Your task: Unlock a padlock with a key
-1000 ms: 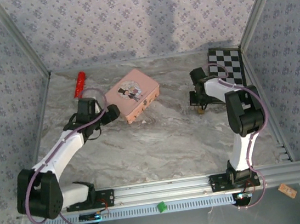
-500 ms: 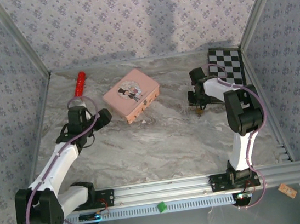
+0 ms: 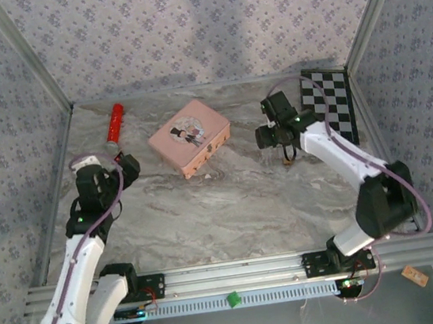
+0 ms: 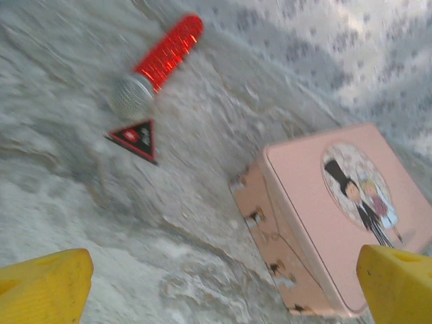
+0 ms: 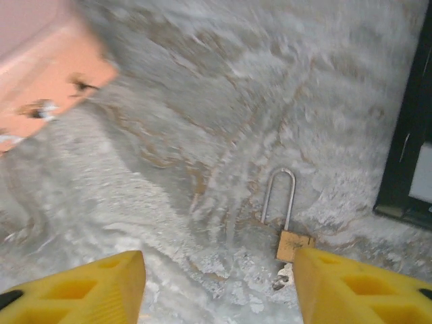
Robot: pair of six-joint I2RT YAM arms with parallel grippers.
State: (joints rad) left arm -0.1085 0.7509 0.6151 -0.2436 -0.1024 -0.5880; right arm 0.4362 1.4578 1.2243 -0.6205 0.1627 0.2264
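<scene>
The padlock (image 5: pixel 293 244) is a tiny brass body with a thin silvery shackle (image 5: pixel 279 196), lying flat on the marble table. The shackle's left leg ends beside the body, not in it. A small silvery piece (image 5: pixel 281 279), possibly the key, lies at the body's lower end, too blurred to be sure. My right gripper (image 5: pixel 219 290) hovers over it, open, nothing between its yellow fingers (image 5: pixel 364 287). From above, the padlock (image 3: pixel 288 160) lies just below the right gripper (image 3: pixel 265 135). My left gripper (image 3: pixel 125 167) is open and empty, left of the pink tin.
The pink tin (image 3: pixel 191 136) with the cartoon couple sits at mid-table. A red-handled microphone (image 3: pixel 116 123) lies at the back left, a small triangular sticker (image 4: pixel 138 138) near it. A checkered board (image 3: pixel 327 95) lies at the back right, close to the padlock.
My right gripper has opened and drawn back leftward off the padlock, which stays on the table. The left arm has pulled away from the pink tin toward the left.
</scene>
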